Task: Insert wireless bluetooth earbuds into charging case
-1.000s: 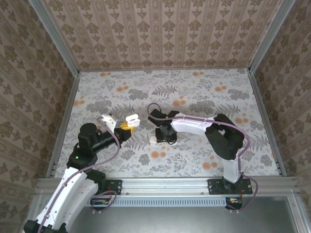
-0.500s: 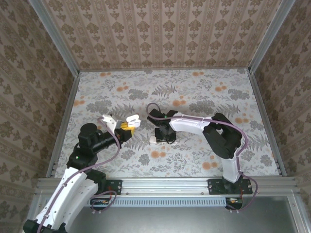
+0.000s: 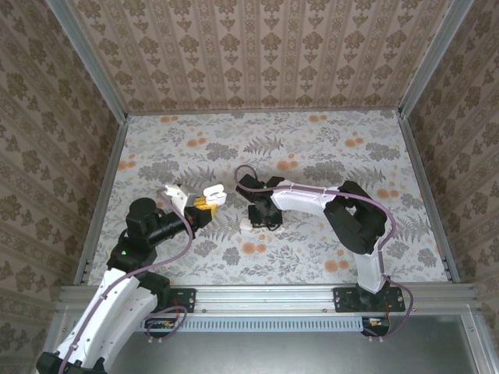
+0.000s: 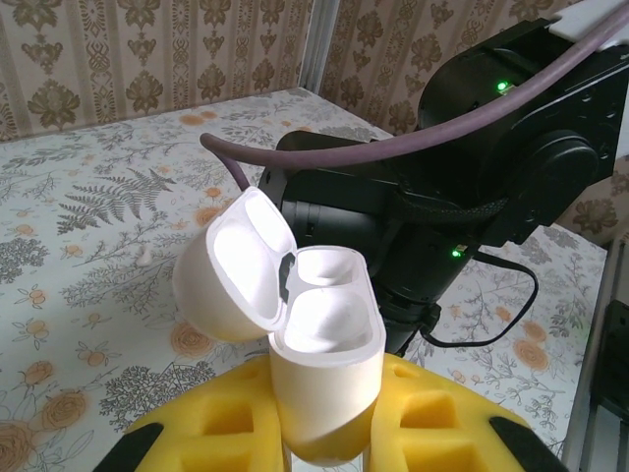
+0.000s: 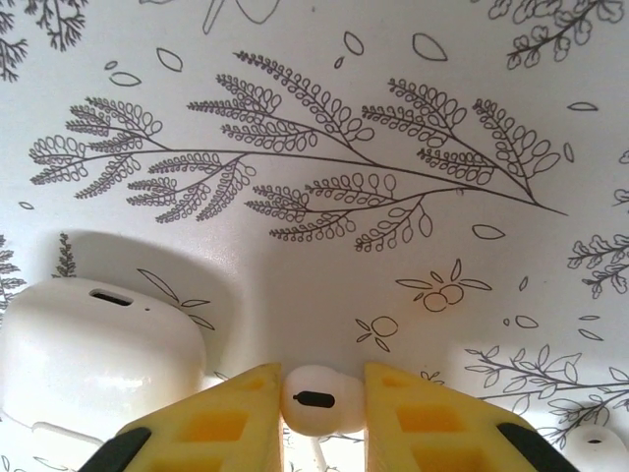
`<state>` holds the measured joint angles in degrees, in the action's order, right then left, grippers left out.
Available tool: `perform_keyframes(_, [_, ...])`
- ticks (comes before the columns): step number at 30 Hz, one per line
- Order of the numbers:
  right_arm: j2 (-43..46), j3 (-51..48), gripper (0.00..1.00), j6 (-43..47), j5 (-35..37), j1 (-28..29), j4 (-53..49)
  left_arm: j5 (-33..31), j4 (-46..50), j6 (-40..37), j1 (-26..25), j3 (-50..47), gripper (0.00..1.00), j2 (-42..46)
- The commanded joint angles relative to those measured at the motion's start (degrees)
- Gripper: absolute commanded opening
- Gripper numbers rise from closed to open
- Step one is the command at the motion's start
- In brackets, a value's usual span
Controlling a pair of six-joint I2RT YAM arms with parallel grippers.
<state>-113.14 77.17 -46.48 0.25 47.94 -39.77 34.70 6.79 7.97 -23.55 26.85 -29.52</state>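
Top cam: high over near edge, looks down on whole table (image 3: 312,156). L wrist cam: raised, close on charging case (image 4: 324,344), faces right arm (image 4: 491,167). R wrist cam: v. near table, steeply down on earbud (image 5: 322,398). Top + L share both.

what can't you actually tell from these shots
- Right wrist view: the earbud's stem runs off between the yellow pads and the bottom edge.
- Same view: a white bit in the bottom right corner is cut by the edge, unidentifiable.
- Left wrist view: the charging case base is buried between the left pads.
- Top view: the white speck by the right gripper is too small to identify.
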Motion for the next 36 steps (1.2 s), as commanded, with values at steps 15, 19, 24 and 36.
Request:
perform_keyframes(15, [21.8, -10.6, 0.21, 1.0, 12.8, 0.7, 11.5, -0.7, -6.1, 1.7, -2.2, 0.7, 0.00, -3.3])
perform_keyframes(19, [27.7, -13.6, 0.20, 2.4, 14.7, 1.5, 16.9, -1.5, -7.3, 2.0, -4.5, 1.1, 0.00, -4.9])
perform_keyframes(24, [36.7, -18.0, 0.20, 4.4, 17.9, 2.8, 24.8, -3.9, -9.7, 3.2, -5.9, 1.3, 0.00, -6.3])
perform_keyframes(36, [46.8, -23.0, 0.19, 12.8, 21.3, 6.9, 42.3, -11.8, -18.2, 8.6, -9.9, 1.4, 0.00, -10.1])
